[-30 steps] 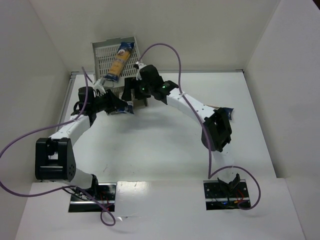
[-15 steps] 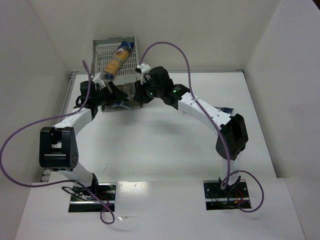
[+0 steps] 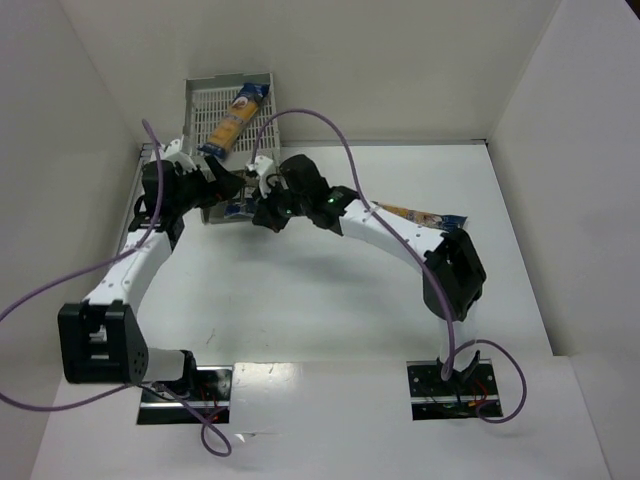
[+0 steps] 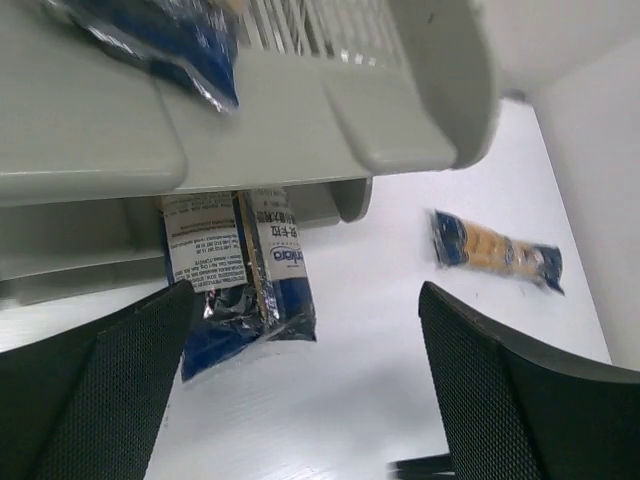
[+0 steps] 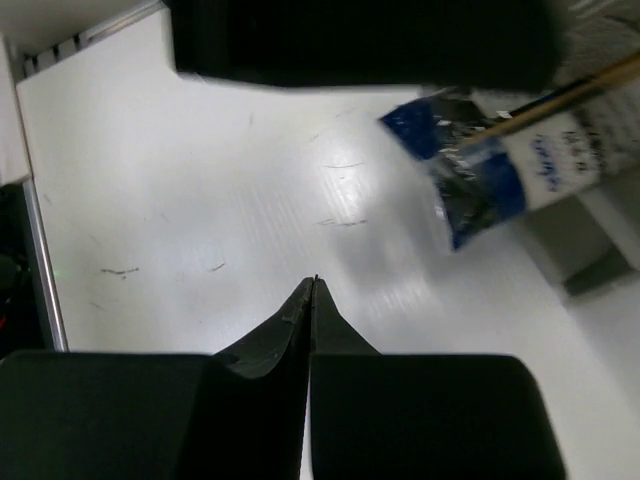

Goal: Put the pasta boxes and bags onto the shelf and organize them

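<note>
Jaws spread wide on the left gripper (image 4: 308, 295), pressed together on nothing on the right gripper (image 5: 312, 286), both just in front of the shelf (image 3: 230, 78).
One pasta pack (image 3: 235, 118) lies slantwise on the shelf's top tray. A second pack (image 4: 245, 270) pokes its blue end out from a lower tray. A third pack (image 3: 420, 215) lies on the tabletop (image 3: 300, 290), well off to the shelf's right.

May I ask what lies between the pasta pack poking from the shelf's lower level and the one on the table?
Only bare table between lower pack and loose pack, in the left wrist view.
</note>
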You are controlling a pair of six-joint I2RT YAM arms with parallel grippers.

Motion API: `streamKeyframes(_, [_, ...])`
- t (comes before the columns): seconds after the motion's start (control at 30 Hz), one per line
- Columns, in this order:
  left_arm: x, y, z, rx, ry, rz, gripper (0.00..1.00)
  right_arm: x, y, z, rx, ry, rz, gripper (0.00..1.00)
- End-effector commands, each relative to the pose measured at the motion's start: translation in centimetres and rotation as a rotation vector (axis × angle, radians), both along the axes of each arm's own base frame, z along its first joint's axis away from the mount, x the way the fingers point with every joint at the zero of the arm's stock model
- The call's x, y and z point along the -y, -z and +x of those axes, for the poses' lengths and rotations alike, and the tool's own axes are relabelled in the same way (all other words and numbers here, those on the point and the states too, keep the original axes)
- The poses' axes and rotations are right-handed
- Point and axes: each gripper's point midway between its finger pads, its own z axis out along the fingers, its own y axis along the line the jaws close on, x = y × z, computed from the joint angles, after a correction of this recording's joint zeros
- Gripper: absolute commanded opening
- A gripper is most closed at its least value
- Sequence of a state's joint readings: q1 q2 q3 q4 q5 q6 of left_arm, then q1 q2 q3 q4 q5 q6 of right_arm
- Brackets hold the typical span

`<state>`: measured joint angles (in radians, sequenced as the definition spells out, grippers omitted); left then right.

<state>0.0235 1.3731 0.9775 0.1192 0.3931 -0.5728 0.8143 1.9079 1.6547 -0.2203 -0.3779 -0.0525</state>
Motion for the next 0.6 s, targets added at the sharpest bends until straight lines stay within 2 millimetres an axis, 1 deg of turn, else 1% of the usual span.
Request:
streamKeyframes(0.0, [-2.7,-3.0,-1.7,0.059,-0.123,0.126,1.00,-3.1,1.1,-1.2,0.059,-0.111,0.018,0.00])
streamKeyframes(0.03, [-4.0,-1.9,-2.4,-0.002,-0.190,0.155,1.00,-3.8,1.4,-1.8,0.060,-0.126,0.020,0.00])
streamKeyframes(0.07, [-4.5,-2.5,-2.8,-0.002,-0.220,0.166,1.00,-4.4,1.5,-2.1,0.068,-0.129,0.021,0.00])
streamKeyframes(0.1, [-5.0,-3.0,-3.7,-0.007,-0.245,0.176,1.00,-4.9,2.3,-1.6,0.048,-0.111,0.022,0.00])
streamKeyframes(0.13, [-5.7,-3.5,-4.1,0.002,-0.286,0.190,1.00,-5.7,2.6,-1.9,0.050,-0.123,0.026,0.00])
streamKeyframes(0.17, [-5.9,-4.3,-4.4,0.025,-0.302,0.192,1.00,-6.5,2.2,-1.1,0.082,-0.091,0.031,0.00])
streamKeyframes(0.2, [-5.9,-5.2,-5.2,0.056,-0.305,0.188,1.00,-6.8,2.7,-0.3,0.068,-0.052,0.027,0.00])
streamKeyframes(0.23, [-5.9,-4.7,-5.8,0.051,-0.304,0.189,1.00,-7.5,3.9,1.0,0.065,-0.010,0.015,0.00])
streamKeyframes(0.27, [-6.1,-5.1,-6.0,0.070,-0.319,0.191,1.00,-7.6,4.4,2.1,0.072,0.038,0.005,0.00])
streamKeyframes(0.3, [-6.1,-5.7,-6.6,0.090,-0.324,0.179,1.00,-7.3,4.8,4.0,0.105,0.127,-0.020,0.00])
streamKeyframes(0.33, [-6.3,-6.1,-6.8,0.101,-0.337,0.181,1.00,-7.4,5.7,5.2,0.119,0.171,-0.038,0.00])
streamKeyframes(0.37, [-6.7,-5.8,-7.0,0.097,-0.347,0.182,1.00,-7.4,5.4,6.3,0.161,0.212,-0.033,0.00])
streamKeyframes(0.4, [-6.6,-5.8,-7.3,0.100,-0.350,0.173,1.00,-6.7,5.4,7.9,0.206,0.296,-0.054,0.00])
streamKeyframes(0.43, [-7.0,-5.6,-7.3,0.088,-0.366,0.166,1.00,-6.6,4.8,8.8,0.248,0.322,-0.054,0.00])
streamKeyframes(0.47, [-7.6,-5.5,-7.6,0.088,-0.381,0.167,1.00,-6.6,5.0,9.6,0.272,0.351,-0.055,0.00])
streamKeyframes(0.5, [-7.4,-4.9,-7.7,0.077,-0.372,0.165,1.00,-6.5,4.8,10.2,0.286,0.382,-0.053,0.00])
streamKeyframes(0.53, [-7.8,-5.3,-7.8,0.082,-0.393,0.146,1.00,-6.0,4.0,11.3,0.324,0.436,-0.063,0.00])
streamKeyframes(0.57, [-8.2,-4.7,-7.9,0.068,-0.398,0.145,1.00,-6.0,4.7,11.9,0.339,0.458,-0.077,0.00])
